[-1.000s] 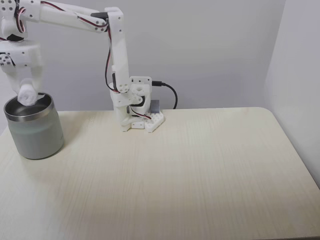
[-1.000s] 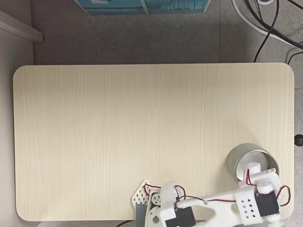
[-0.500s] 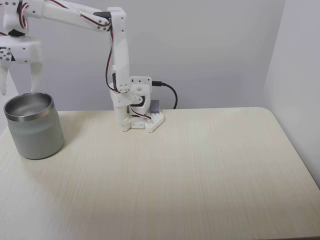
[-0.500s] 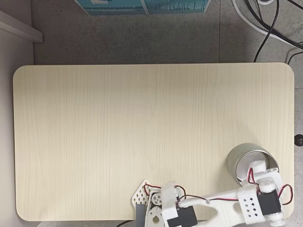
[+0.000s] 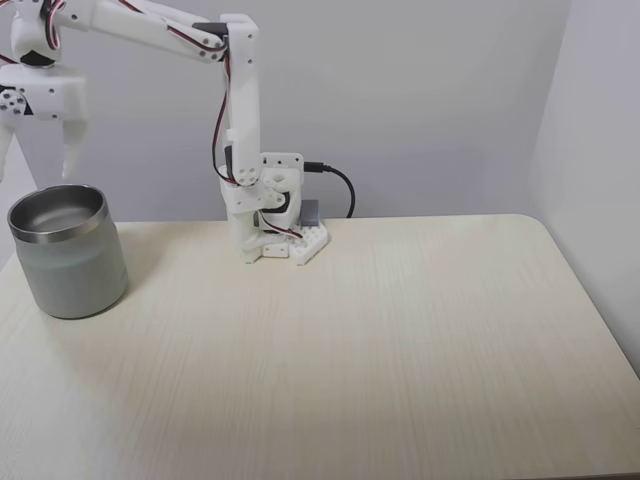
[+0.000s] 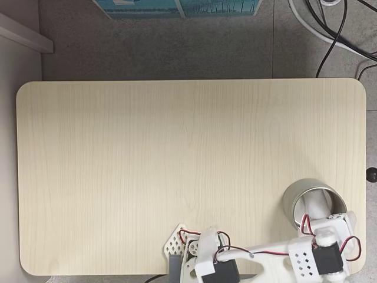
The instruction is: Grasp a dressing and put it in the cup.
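The cup [image 5: 70, 265], a grey metal tumbler with a shiny rim, stands at the table's far left in a fixed view. In the top-down fixed view the cup [image 6: 290, 203] is near the lower right corner. My white gripper [image 5: 38, 170] hangs open just above the cup's mouth, with nothing between its fingers. From above, the gripper [image 6: 320, 213] overlaps the cup's near rim, and a white shape reaches over the opening. I cannot tell whether that shape is a finger or the dressing. The dressing is hidden in the side-on fixed view.
The arm's base [image 5: 275, 225] is clamped at the table's back edge, with a black cable [image 5: 340, 190] behind it. A wall closes the right side. In the top-down fixed view, cables [image 6: 330, 29] lie on the floor beyond the table [image 6: 177, 147].
A second ago the gripper held the white dressing at the cup's rim. It has since opened and risen, and the dressing has dropped out of sight.
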